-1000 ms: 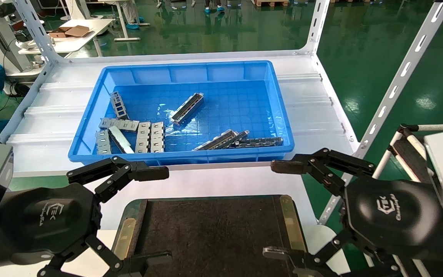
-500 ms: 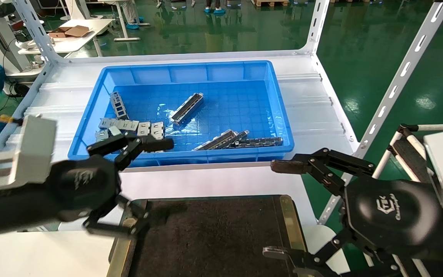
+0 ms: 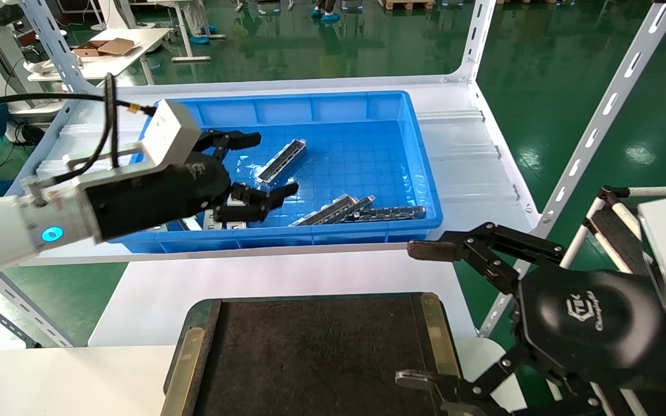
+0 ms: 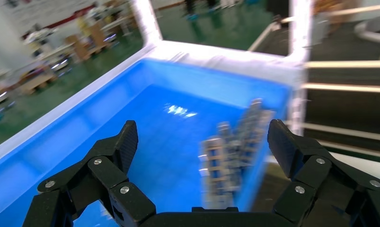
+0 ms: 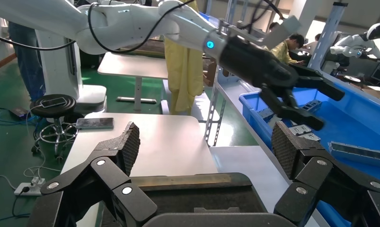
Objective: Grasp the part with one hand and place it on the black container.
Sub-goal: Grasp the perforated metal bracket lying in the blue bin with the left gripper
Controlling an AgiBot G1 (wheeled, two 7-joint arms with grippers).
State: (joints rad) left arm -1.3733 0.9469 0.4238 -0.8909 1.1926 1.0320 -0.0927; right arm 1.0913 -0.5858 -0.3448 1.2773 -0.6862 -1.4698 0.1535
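A glossy green floor (image 3: 570, 75) fills the room and mirrors the overhead light in pale patches. White slotted uprights (image 3: 605, 110) frame the table (image 3: 472, 144), one rising at 1 o'clock and a slanted one at 3 o'clock. At 11 o'clock a white desk (image 3: 107, 58) carries an open cardboard box (image 3: 104, 47). People in blue shoe covers (image 3: 320, 13) stand along the 12 o'clock edge. In the right wrist view, a second white desk (image 5: 145, 66) stands beside a yellow coat (image 5: 185, 66), with a black stool (image 5: 55, 106) and a power strip (image 5: 29, 189) on the floor nearby.
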